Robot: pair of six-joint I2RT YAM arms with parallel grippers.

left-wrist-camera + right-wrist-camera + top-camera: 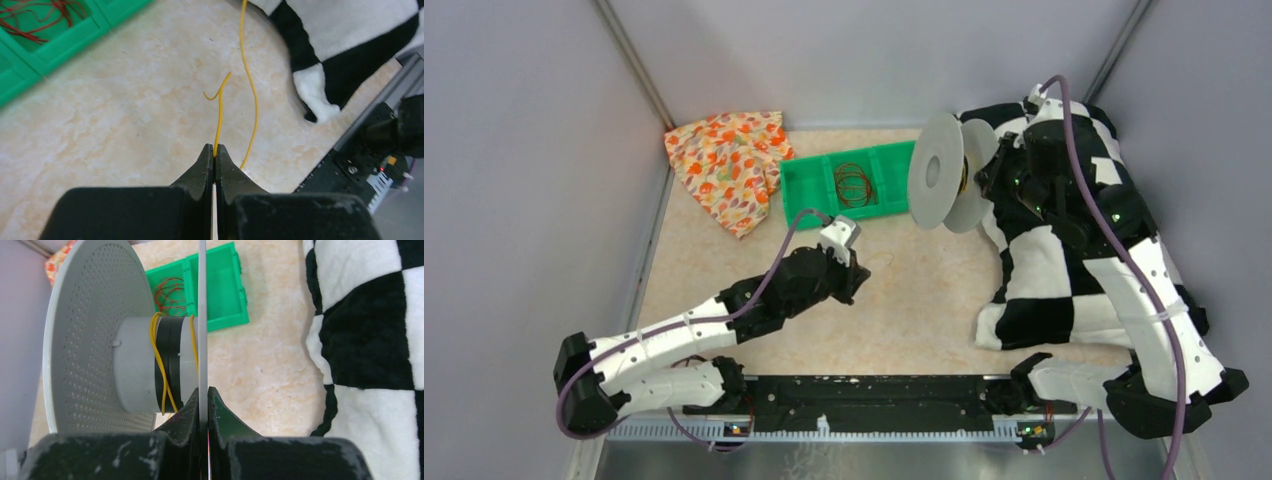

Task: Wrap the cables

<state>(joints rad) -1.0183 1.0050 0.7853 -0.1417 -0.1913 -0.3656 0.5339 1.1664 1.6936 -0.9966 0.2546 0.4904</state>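
My left gripper (214, 148) is shut on a thin yellow cable (219, 112) and holds it well above the beige table; the cable's short free end curls ahead of the jaws and a long strand (248, 75) runs away toward the spool. In the top view the left gripper (856, 272) is mid-table. My right gripper (203, 391) is shut on one flange (202, 315) of the light grey round spool (936, 170) and holds it up on edge at the back right. A few turns of yellow cable (161, 360) lie round the spool's hub.
A green compartment tray (809, 195) with red wire loops (853, 184) sits at the back centre. An orange floral cloth (726, 165) lies at the back left. A black-and-white checkered cloth (1064, 270) covers the right side. A black rail (874, 400) runs along the near edge.
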